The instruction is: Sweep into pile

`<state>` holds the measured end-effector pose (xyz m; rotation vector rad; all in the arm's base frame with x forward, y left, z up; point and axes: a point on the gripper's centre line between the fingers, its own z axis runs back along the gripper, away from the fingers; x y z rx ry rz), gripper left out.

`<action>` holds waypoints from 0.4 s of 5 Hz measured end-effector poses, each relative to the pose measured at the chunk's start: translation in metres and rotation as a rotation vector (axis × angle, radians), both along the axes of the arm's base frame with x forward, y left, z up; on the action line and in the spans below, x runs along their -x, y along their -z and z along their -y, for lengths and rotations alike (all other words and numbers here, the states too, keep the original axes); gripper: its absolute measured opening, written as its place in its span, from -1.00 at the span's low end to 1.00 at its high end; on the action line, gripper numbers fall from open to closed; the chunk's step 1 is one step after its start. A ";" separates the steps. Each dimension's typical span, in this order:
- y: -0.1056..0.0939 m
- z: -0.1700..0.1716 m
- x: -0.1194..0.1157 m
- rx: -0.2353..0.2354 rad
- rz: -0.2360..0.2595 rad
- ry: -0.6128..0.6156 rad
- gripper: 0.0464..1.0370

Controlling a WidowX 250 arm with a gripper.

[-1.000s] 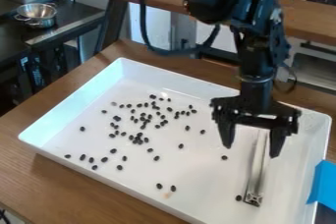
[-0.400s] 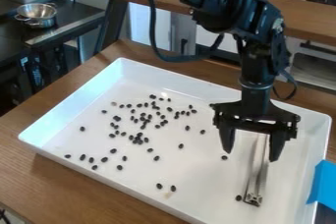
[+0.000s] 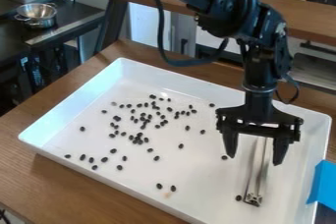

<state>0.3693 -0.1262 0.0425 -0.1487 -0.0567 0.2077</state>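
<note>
Gripper [image 3: 255, 157], fingers spread, over the metal bar [image 3: 257, 176], lower right of frame in the tray [image 3: 207, 183]. Best centred astride, lowered, then closed firmly, lest it twist against the dark beans [image 3: 159, 186].

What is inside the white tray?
The white tray holds scattered dark beans and a metal bar, partly behind the gripper. Whatever else the gripper covers on the tray floor cannot be seen.
</note>
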 end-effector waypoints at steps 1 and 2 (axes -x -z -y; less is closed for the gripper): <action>0.002 0.004 -0.003 0.022 -0.003 -0.020 0.82; 0.006 0.005 -0.006 0.022 -0.011 -0.033 0.24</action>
